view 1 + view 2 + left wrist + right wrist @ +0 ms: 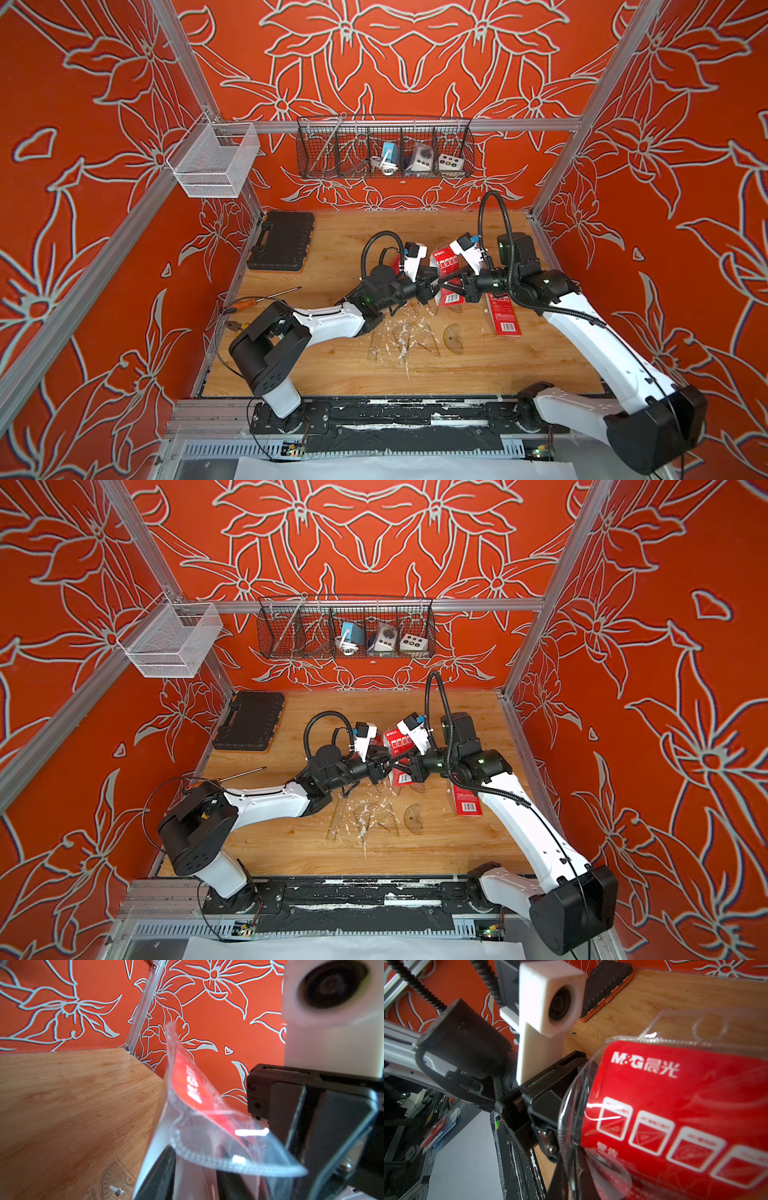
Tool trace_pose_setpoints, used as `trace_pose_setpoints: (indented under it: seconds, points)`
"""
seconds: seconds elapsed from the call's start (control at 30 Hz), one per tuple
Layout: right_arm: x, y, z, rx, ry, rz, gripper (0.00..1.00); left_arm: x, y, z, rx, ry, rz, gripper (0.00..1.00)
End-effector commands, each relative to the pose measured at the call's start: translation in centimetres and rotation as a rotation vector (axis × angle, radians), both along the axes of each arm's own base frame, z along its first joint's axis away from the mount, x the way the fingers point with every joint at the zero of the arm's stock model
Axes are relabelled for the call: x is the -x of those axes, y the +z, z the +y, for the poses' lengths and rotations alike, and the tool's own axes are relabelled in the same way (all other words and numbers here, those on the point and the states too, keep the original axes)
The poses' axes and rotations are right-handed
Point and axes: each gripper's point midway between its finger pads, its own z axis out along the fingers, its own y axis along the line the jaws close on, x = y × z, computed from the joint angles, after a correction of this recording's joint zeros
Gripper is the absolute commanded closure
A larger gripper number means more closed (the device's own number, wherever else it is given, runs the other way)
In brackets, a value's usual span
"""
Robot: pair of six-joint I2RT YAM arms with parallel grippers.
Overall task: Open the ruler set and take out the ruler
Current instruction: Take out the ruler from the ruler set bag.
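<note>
tabletop (332,365): scuffed wood; clear set squares (399,340) and protractor (454,340) loose near front
red pack (505,318): flat beside right arm
right gripper (448,286): clamped tight on ruler set (444,261), held up over mid-table
left gripper (432,286): at clear flap (218,1147); gripping or letting go, cannot tell
step: opening, likely
next: flap parted, ruler drawn out gently
back: tool case (281,240), wire basket (384,151)

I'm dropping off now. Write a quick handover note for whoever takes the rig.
Right claw: shut on the ruler set pack, held off the table.
Left claw: at the pack's clear edge; grip unclear.
On the table: a protractor, clear set squares, a red card.
Done: pack lifted, loose pieces out.
Left: no straight ruler clearly visible; open the pack, pull it out.
</note>
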Motion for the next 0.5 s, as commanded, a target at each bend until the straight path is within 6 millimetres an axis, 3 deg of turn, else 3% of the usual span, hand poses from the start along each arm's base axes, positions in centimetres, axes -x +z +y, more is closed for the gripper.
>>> trace_pose_setpoints:
  seconds: [0.0,0.13,0.23,0.33,0.47]
  points:
    - [0.7,-0.3,0.9,0.018,0.057,-0.009,1.00,2.8,3.1,-1.2,0.082,-0.121,-0.126,0.63]
    - [1.1,-0.3,1.0,0.028,0.071,-0.009,1.00,3.2,3.2,-1.7,0.079,-0.162,-0.145,0.65]
    - [1.4,0.0,1.1,0.020,0.086,-0.011,1.00,3.3,2.7,-2.0,0.069,-0.180,-0.145,0.77]
    - [1.7,0.4,1.1,0.013,0.094,-0.021,1.00,3.5,2.2,-2.2,0.062,-0.202,-0.151,0.80]
    - [1.9,0.6,1.2,0.004,0.105,-0.023,1.00,3.9,2.2,-2.3,0.072,-0.226,-0.163,0.73]
